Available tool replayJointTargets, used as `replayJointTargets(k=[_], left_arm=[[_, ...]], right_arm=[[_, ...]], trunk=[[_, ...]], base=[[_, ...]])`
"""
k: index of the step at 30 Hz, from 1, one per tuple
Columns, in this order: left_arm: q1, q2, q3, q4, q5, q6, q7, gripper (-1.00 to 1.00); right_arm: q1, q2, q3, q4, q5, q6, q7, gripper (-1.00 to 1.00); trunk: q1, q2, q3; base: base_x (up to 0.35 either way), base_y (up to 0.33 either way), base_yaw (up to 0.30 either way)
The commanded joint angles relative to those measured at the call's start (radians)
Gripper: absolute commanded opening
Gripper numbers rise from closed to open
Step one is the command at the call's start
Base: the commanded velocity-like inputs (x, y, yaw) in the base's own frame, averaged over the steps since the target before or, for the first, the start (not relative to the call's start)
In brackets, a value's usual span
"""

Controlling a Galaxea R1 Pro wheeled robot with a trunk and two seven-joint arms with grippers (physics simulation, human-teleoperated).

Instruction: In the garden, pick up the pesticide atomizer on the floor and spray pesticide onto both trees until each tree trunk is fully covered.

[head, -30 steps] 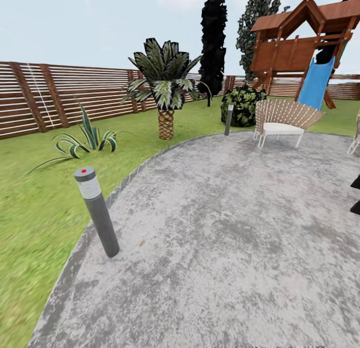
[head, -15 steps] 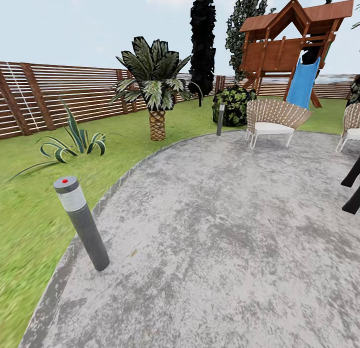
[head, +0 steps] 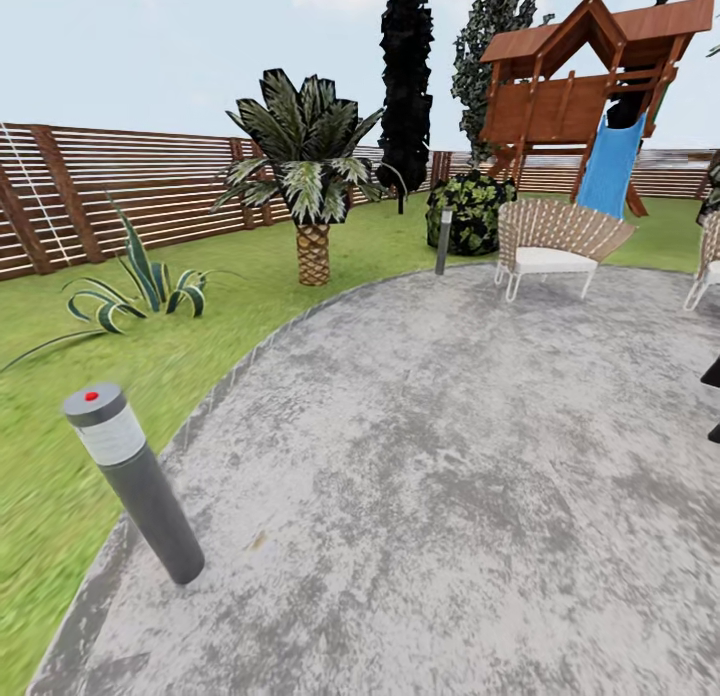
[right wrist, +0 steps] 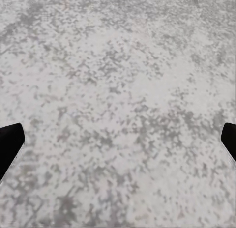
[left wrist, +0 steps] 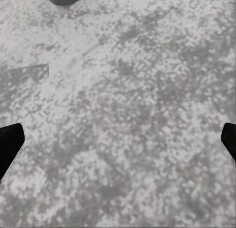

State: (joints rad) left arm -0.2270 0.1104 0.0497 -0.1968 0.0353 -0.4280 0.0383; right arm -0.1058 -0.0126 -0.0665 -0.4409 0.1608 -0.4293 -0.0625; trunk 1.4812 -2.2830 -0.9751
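Fingers first: left gripper (left wrist: 118, 144) has its black fingertips (left wrist: 9, 147) wide apart at opposite edges of left wrist view, nothing btwn them but mottled grey paving (left wrist: 128, 105). Right gripper (right wrist: 118, 144) likewise spread, holding nothing, over same paving.

Head view, L to R: garden bollard light stands on paved patio near its curved edge, just beside the grass (head: 60, 476); dark-grey body, pale band, red dot on cap, leaning in the picture. Behind it a striped spiky plant (head: 140, 286) on the lawn, w/ slatted brown fence (head: 120, 191) along the back. Small palm (head: 308, 191) further right. Two tall dark trees (head: 405, 76) rise far back; trunks mostly hidden. Second grey cylinder (head: 443, 242) stands at patio edge beside a dark shrub (head: 470, 214). Woven chair (head: 555, 244) on paving; wooden play tower (head: 590, 71) w/ blue slide (head: 610, 166) behind. Another chair (head: 706, 266) at far right edge.
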Motion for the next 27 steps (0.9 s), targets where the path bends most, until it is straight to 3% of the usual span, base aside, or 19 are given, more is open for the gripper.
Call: replayJointTargets(k=[1,9,27], left_arm=[[0.000,0.000,0.000,0.000,0.000,0.000,0.000,1.00],[0.000,0.000,0.001,-0.001,0.000,0.000,0.001,1.00],[0.000,0.002,0.001,-0.001,0.000,0.000,0.001,1.00]], right_arm=[[0.000,0.000,0.000,0.000,0.000,0.000,0.000,1.00],[0.000,0.000,0.001,0.004,0.000,0.000,-0.003,1.00],[0.000,0.000,0.001,0.008,0.000,0.000,-0.003,1.00]], trunk=[[0.000,0.000,0.000],[0.000,0.000,0.000],[0.000,0.000,0.000]], base=[[0.339,0.000,0.000],[0.339,0.000,-0.050],[0.339,0.000,-0.267]])
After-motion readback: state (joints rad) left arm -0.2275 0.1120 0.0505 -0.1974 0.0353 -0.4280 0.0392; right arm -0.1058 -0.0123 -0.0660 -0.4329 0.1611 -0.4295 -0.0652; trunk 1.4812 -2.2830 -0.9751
